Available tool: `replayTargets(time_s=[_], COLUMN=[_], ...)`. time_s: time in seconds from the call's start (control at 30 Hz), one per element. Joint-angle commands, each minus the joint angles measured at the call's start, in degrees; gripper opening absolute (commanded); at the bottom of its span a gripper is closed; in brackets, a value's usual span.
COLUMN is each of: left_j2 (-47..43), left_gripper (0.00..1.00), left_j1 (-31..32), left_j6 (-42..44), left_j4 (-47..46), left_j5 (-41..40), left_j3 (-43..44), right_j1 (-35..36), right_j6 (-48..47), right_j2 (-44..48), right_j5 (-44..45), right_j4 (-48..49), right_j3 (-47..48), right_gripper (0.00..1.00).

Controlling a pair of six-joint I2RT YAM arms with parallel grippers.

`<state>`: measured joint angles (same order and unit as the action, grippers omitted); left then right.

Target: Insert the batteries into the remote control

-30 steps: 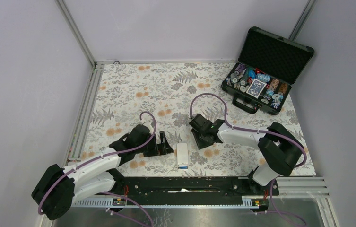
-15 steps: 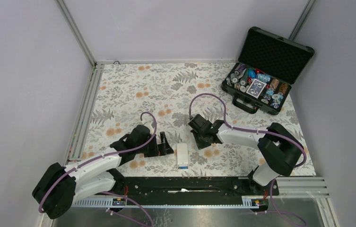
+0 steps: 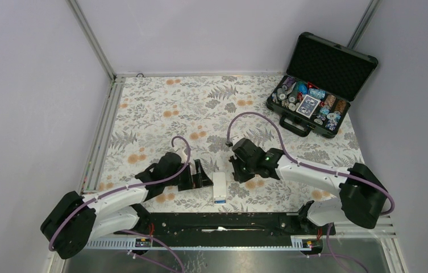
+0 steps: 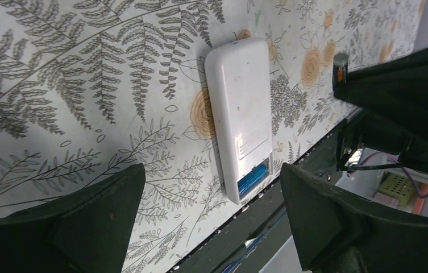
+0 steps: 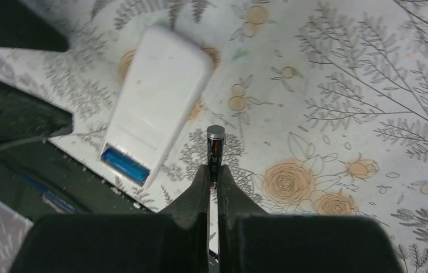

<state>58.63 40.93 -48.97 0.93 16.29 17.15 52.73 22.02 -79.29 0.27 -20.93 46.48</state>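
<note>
The white remote control [image 3: 219, 186] lies back-up on the floral table near the front edge, also in the left wrist view [image 4: 240, 114] and right wrist view [image 5: 157, 96]. A blue battery [image 4: 255, 175] sits in its open compartment at the near end [image 5: 123, 165]. My right gripper [image 5: 213, 170] is shut on a dark battery [image 5: 214, 149] with a silver cap, held just right of the remote; it shows in the wrist views. My left gripper [image 3: 203, 175] is open and empty, its jaws wide apart just left of the remote.
An open black hard case [image 3: 314, 94] with poker chips and cards stands at the back right. A black rail [image 3: 228, 222] runs along the table's front edge, just in front of the remote's near end. Metal frame posts line the left side.
The right arm has swung out and its gripper has shifted slightly toward the remote with the battery. The left gripper edged a little closer to the remote. The remote has not moved.
</note>
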Motion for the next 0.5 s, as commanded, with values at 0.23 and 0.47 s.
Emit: replayTargets(time_s=[0.23, 0.47], left_j2=[-2.3, -10.0], left_gripper=[0.99, 0.99], left_j1=[0.6, 0.6], left_j6=[-4.6, -5.4], left_j4=[-4.8, 1.4], left_j5=[0.3, -4.0], left_j3=[-4.8, -5.8], right_j1=[4.0, 7.3], right_j6=[-14.3, -24.4], right_j2=[7.6, 7.7], right_j5=[-12.9, -16.8], right_j4=[0.6, 1.1], right_j3=[-1.9, -0.9], right_gripper=[0.0, 0.0])
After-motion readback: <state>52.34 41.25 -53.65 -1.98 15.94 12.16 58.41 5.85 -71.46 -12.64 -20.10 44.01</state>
